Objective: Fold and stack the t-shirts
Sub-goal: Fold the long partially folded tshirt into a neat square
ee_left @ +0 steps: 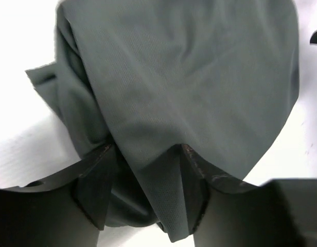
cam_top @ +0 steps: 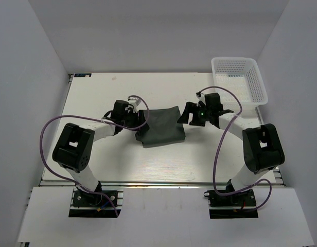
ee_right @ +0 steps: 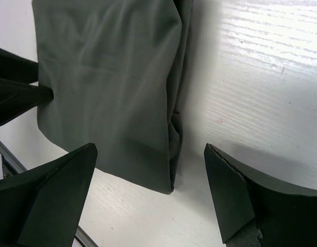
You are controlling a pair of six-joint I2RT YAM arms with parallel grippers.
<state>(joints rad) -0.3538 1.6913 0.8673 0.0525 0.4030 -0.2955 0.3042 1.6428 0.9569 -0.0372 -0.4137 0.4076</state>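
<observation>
1. Folded t-shirt (cam_top: 161, 126) edge sits between left gripper (ee_left: 144, 154) jaws; clamped or loose: cannot tell.
2. Jaws of right gripper (ee_right: 149, 150) spread wide, holding nothing; t-shirt just ahead of them.

The t-shirt (ee_left: 189, 77) is soft, matt cloth with a fine knit showing, lightly creased. The counter (ee_right: 261, 77) under it looks like white-painted wood, faintly ridged, with a slight sheen. The fingers (ee_right: 230, 195) of my right end effector (ee_right: 149, 149) are matt black plastic, scuffed at the edges; the far-right basket (cam_top: 259, 85) is white plastic mesh
</observation>
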